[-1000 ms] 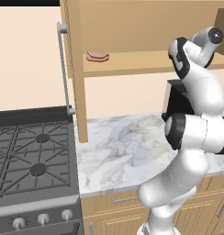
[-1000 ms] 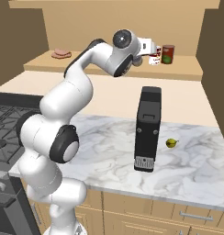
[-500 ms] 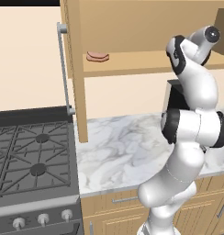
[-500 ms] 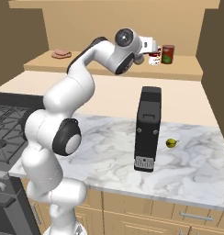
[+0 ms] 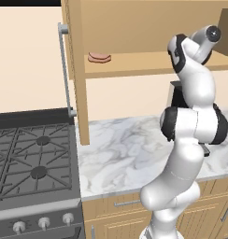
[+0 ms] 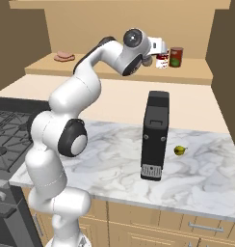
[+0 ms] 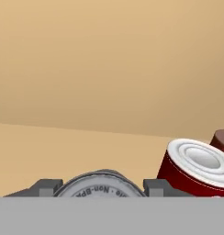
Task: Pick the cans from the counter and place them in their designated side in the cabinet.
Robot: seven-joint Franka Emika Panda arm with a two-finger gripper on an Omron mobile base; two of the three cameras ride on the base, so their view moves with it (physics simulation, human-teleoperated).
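Two cans are up on the cabinet shelf [image 6: 196, 77]: a red can with a white band [image 6: 162, 61] and a darker red can with a green patch [image 6: 176, 57]; a grey can [image 7: 101, 185] seen lid-on is held between the two fingers [image 7: 155, 187]. One pinkish slab of meat [image 6: 64, 56] lies at the shelf's far end. On the counter [image 6: 114, 159] stand one tall black appliance [image 6: 155, 135] and one small yellow-green fruit [image 6: 180, 150]. One black gas stove [image 5: 27, 163] carries three knobs [image 5: 43, 223] on its front.
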